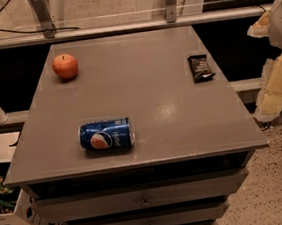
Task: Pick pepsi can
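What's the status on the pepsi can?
Gripper at right edge, beside the table. Pepsi can on its side near front edge, untouched. Apple, dark packet well clear.

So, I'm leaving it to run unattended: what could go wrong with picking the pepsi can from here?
1. The pepsi can lies on its side near the front edge of the table; a glancing touch could roll it off.
2. The tool is off the table, at its right side, so a low sweep toward the can might clip the dark packet.
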`<state>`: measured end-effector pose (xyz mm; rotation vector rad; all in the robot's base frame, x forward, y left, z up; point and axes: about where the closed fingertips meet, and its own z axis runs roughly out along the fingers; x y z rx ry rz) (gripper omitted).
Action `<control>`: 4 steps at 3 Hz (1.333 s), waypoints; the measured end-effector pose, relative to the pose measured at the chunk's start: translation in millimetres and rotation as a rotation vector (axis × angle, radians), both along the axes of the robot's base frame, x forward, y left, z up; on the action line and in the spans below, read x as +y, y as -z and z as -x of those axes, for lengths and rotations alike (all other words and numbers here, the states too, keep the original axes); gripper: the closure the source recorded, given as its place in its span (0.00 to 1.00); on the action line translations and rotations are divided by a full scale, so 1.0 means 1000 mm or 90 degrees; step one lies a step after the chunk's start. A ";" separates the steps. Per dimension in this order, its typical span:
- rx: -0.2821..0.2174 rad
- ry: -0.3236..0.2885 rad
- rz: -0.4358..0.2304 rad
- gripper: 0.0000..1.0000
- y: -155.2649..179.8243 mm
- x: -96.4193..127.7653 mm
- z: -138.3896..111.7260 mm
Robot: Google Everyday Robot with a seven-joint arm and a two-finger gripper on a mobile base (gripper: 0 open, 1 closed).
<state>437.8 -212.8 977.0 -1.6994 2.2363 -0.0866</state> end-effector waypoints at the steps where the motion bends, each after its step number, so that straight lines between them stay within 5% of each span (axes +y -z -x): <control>1: 0.000 0.010 -0.038 0.00 -0.001 0.020 0.007; 4: 0.027 -0.063 -0.193 0.00 0.020 0.120 0.016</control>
